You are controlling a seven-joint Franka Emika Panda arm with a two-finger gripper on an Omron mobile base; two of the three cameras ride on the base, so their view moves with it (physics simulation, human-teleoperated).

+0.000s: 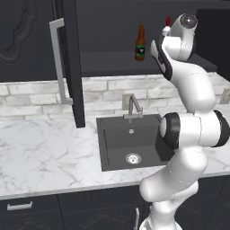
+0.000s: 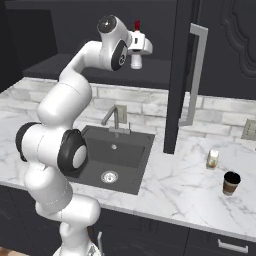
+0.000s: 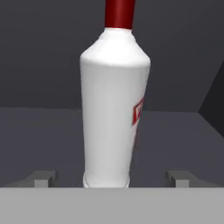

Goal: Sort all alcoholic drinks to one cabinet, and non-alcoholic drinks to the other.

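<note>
A white bottle (image 3: 114,109) with a red cap (image 3: 119,13) stands upright on the dark shelf (image 1: 112,60) of the open charcoal cabinet. My gripper (image 3: 111,178) is open, and its fingertips (image 3: 43,177) stand wide on either side of the bottle's base without touching it. From the right base view, the gripper (image 2: 136,50) is up at the shelf around the white bottle (image 2: 136,62). A brown beer bottle (image 1: 140,42) stands on the same shelf, to the left. The paper coffee cup (image 2: 231,182) and the pale carton (image 2: 213,158) sit on the counter at the right. Closed cabinet fronts show beside the open cabinet.
The cabinet's tall narrow door (image 1: 72,63) hangs open over the counter with its long silver handle (image 1: 58,63). Below the shelf lie a dark sink (image 1: 130,143) and a faucet (image 1: 132,108). The marble counter (image 1: 45,148) runs to both sides.
</note>
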